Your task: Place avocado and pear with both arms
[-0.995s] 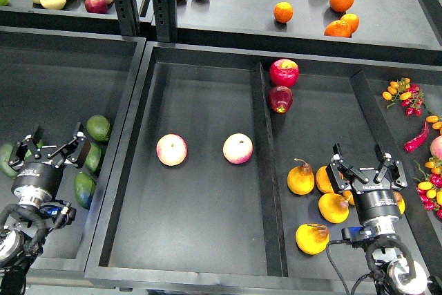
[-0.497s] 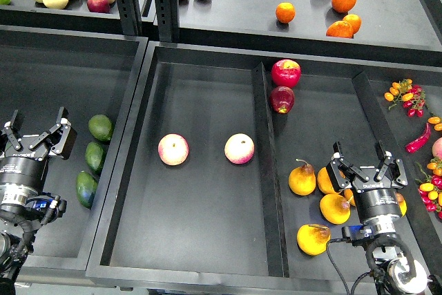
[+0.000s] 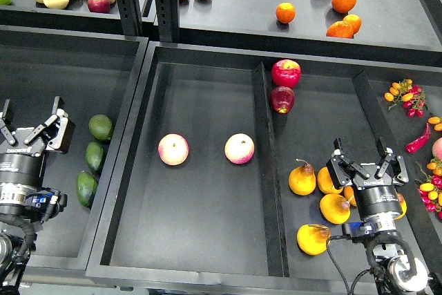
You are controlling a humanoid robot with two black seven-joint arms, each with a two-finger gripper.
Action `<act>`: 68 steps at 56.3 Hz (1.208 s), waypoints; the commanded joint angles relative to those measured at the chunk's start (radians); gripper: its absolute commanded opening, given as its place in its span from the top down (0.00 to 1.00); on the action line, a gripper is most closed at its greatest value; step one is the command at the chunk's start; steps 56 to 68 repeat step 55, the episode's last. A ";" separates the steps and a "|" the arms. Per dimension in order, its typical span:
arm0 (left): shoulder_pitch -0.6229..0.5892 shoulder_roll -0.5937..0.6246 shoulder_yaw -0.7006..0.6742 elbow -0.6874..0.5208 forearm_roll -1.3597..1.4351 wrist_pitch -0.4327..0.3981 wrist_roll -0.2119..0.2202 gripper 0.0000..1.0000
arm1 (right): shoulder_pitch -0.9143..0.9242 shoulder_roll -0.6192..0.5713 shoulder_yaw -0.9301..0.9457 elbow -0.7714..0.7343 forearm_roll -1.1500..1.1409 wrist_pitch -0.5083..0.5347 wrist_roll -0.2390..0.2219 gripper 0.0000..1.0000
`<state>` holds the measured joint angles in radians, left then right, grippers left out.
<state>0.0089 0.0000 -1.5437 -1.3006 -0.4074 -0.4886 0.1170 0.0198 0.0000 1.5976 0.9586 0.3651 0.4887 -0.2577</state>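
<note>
Black trays [image 3: 200,240] are seen, the avocado [image 3: 101,127] beside the wide-spread left gripper [image 3: 31,128], the pear [image 3: 302,178] beside the wide-spread right gripper [image 3: 364,159].

Two round pink-and-yellow apples [image 3: 173,149] sit beside two dark red apples [image 3: 285,73]. Three smooth green avocados [image 3: 101,127] line the left tray.

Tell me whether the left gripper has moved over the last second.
Yes. The left gripper has risen.
</note>
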 commanded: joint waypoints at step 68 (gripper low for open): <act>0.046 0.000 0.025 0.000 0.010 0.000 -0.005 0.01 | 0.062 0.000 0.007 -0.012 -0.002 0.000 0.003 0.00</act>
